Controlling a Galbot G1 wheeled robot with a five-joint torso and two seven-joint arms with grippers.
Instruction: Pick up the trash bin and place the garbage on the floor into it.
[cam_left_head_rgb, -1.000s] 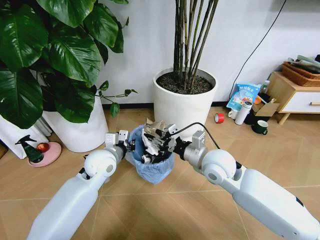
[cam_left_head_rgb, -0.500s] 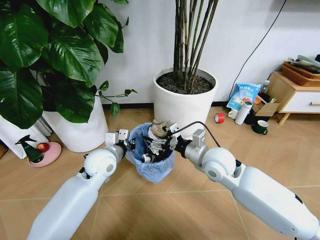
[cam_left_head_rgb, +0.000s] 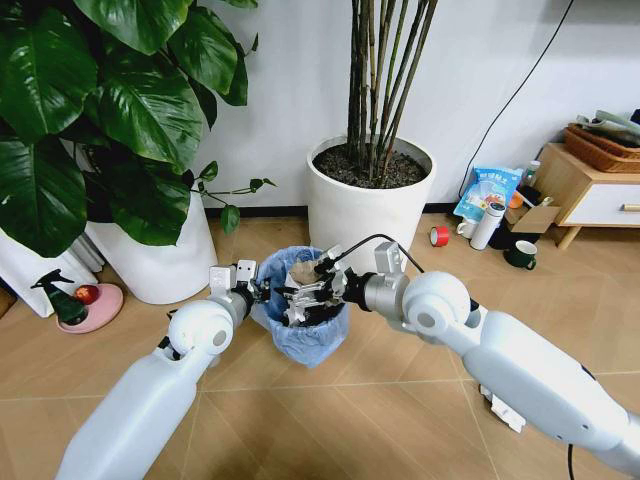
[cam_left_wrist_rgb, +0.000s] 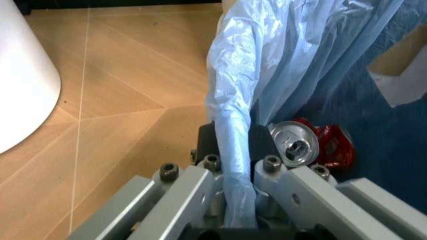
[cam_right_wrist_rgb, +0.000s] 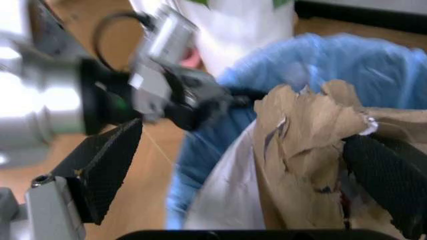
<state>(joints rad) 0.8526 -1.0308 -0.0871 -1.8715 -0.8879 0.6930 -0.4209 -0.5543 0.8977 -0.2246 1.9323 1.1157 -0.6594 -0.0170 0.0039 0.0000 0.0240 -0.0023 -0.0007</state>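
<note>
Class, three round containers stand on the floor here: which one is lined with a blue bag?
The trash bin, the small one between the two claws; the left claw pinches its rim. The two white plant pots hold plants.

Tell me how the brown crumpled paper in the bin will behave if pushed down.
The crumpled brown paper probably compresses easily and may spring back, given its loose, torn folds. It looks light, so it may shift inside the blue-bagged trash bin rather than resist the right hand.

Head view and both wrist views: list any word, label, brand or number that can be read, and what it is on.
None can be read.
Blue-and-white bag against the wall: carries print, too small to read.
Red crushed can inside the trash bin: no lettering shows.
Crumpled brown paper at the right gripper: no print shows.
</note>
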